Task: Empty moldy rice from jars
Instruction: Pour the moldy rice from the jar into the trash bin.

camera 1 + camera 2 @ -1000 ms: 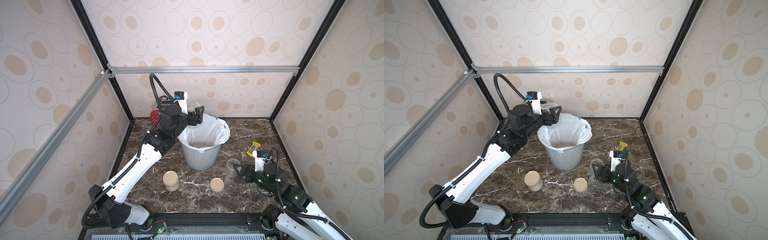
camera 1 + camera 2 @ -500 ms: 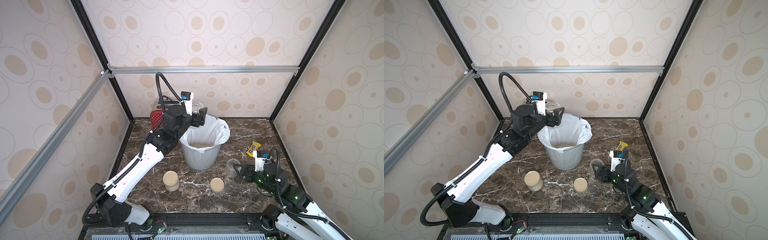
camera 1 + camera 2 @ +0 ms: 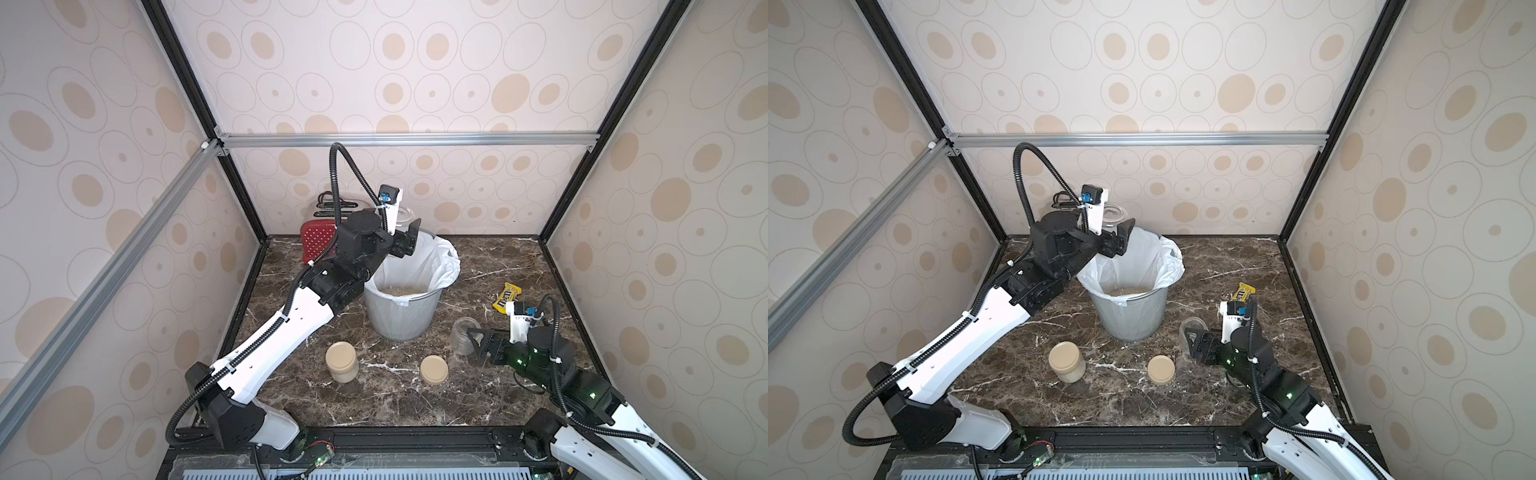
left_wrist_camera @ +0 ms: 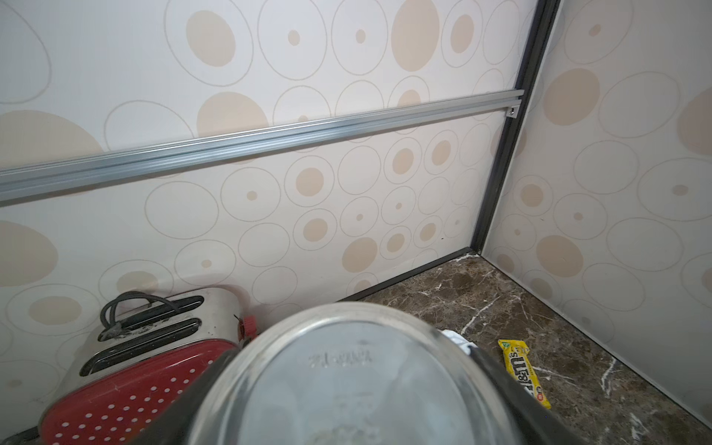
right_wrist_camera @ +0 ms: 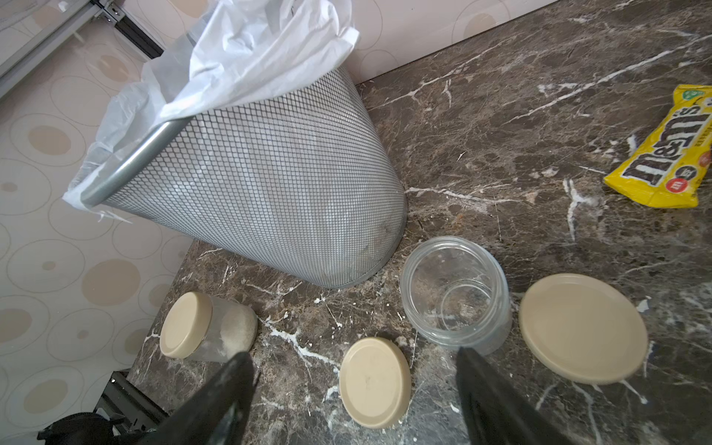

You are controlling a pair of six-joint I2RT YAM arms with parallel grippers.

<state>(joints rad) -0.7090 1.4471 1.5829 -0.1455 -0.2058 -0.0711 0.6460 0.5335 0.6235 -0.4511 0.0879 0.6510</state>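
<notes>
The grey mesh bin point(image 3: 401, 316) with its white liner point(image 3: 446, 259) stands mid-table on the marble table point(image 3: 478, 266), within reach of both arms, which suits it as the one dump point; the moldy rice point(image 3: 401, 291) already lies as a pale layer inside it. The left gripper point(image 3: 404, 232) hangs at the bin's far-left rim, clenched across the held jar point(image 4: 346, 377), whose embossed base faces the wrist camera; I judge the mouth is tipped down toward the liner so the grains fall inside, and the glass looks almost clear. The right gripper point(image 3: 478, 345) sits low near the table's right front with its jaws spread and nothing between them, just beside the empty jar point(image 5: 456, 293), probably parked there until another lid needs taking off. Around them, the red toaster point(image 4: 146, 358) stands against the back wall behind the left arm, close enough to crowd a swing backwards. The sealed jar point(image 3: 341, 362), lid on and rice showing through its glass, waits at the front left, well apart from the bin and under the left forearm's line. Two loose lids lie flat, one point(image 5: 374, 381) between the sealed and empty jars, the other point(image 5: 581, 327) just beside the empty jar; the first lies on the direct line from the right gripper to the sealed jar. The yellow candy bag point(image 3: 507, 297) rests to the right, clear of all of it.
</notes>
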